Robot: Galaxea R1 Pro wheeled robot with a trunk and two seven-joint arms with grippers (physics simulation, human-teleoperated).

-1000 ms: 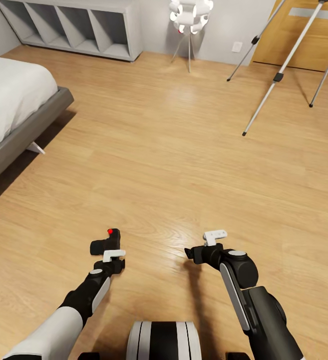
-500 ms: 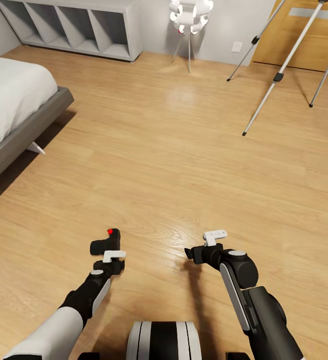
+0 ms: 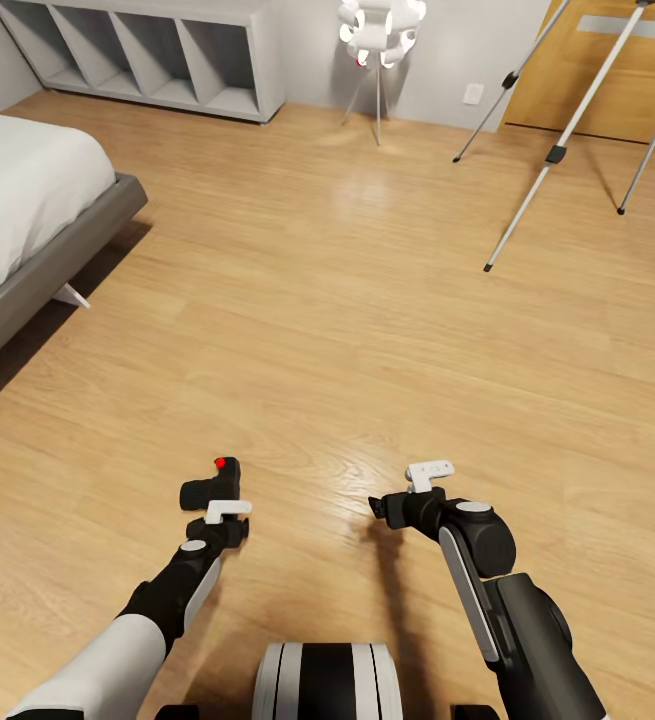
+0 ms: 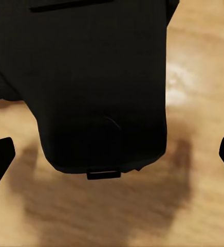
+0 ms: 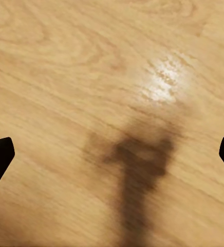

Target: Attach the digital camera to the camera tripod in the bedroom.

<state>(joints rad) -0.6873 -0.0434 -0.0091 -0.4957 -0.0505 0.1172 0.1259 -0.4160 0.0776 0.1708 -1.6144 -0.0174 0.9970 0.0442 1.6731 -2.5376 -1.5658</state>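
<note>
Black camera body noted in the left gripper (image 3: 210,492): the digital camera (image 3: 212,484), small and boxy with a red dot on top, is held low in front of the base, over the light wood floor (image 3: 347,330). In the left wrist view the camera (image 4: 99,85) sits large and dark between the two fingertips, which appear at the picture's edges; contact with the body is not visible there, so the grasp is judged, from the camera being carried off the floor, to be closed on it.

Right gripper (image 3: 379,507) is seen at the end of the bent right arm, pointing down at bare floor. In its wrist view both fingertips (image 5: 0,154) stand far apart with nothing between them but wood grain and a shadow: wide and empty.

The camera tripod (image 3: 567,130) stands far ahead and to the right, before the wooden door (image 3: 617,90); three silver legs with black joints are seen, the head being cut off by the picture's top edge. A white ball-shaped floor lamp (image 3: 379,30), grey cube shelves (image 3: 137,55) and a grey platform bed (image 3: 37,220) mark the room.

Progress, as judged: camera picked up, bedroom reached. Left to do: closing the gap to the tripod, well apart from the robot, raising the camera to the head and seating it there.
</note>
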